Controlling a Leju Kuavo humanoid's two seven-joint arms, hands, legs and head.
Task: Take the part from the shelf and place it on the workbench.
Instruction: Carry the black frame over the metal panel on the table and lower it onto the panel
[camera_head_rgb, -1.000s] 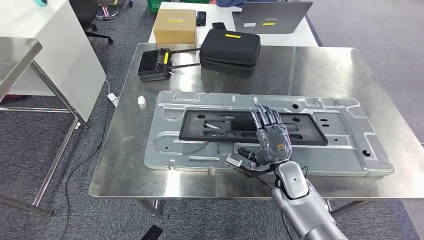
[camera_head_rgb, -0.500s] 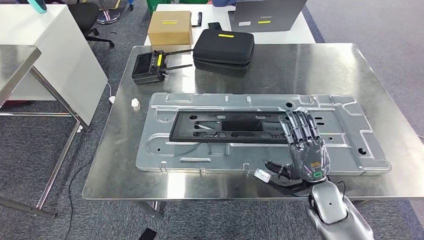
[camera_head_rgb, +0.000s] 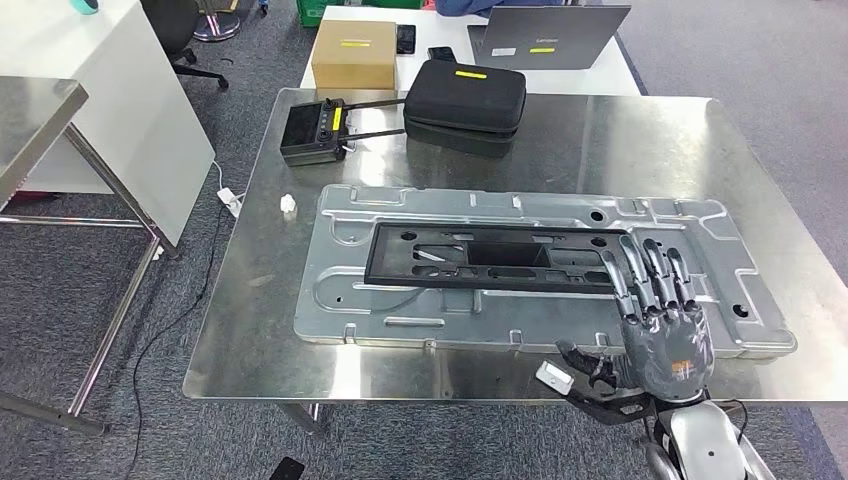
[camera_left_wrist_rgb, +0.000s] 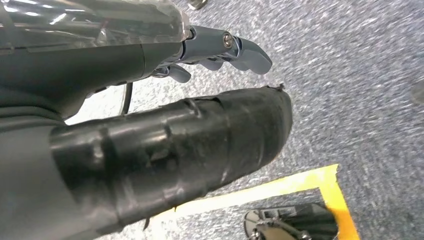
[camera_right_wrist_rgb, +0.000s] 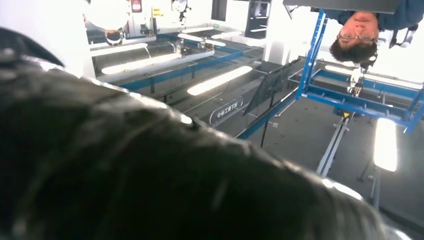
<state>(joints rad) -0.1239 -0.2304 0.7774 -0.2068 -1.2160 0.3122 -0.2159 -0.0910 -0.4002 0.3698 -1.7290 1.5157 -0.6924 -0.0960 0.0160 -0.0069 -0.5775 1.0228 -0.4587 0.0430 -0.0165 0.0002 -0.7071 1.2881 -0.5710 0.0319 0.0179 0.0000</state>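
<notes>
At the upper left of the head view, a black controller (camera_head_rgb: 317, 132) with antennas sits on the workbench (camera_head_rgb: 620, 140), with a tan box (camera_head_rgb: 353, 54) behind it on another table. Right of the controller lies a black zip case (camera_head_rgb: 465, 95), and further back a grey laptop (camera_head_rgb: 548, 22) — all pushed to the far side, probably to keep the middle free for work. Across the centre lies the part (camera_head_rgb: 420, 300), a large stamped grey metal panel lying flat, with a black frame (camera_head_rgb: 480, 258) resting on its middle. It looks already placed, its near edge close to the bench edge. A small white scrap (camera_head_rgb: 288, 204) lies just left of it.

At the lower right, the right hand (camera_head_rgb: 655, 330) is released — fingers straight and spread over the panel's near right portion, thumb out to the side, holding nothing. Whether the fingertips touch the panel I cannot tell. The left hand (camera_left_wrist_rgb: 220, 50) hangs over the carpet floor (camera_left_wrist_rgb: 360, 75), its fingers seeming loosely curled; I cannot tell its state.
</notes>
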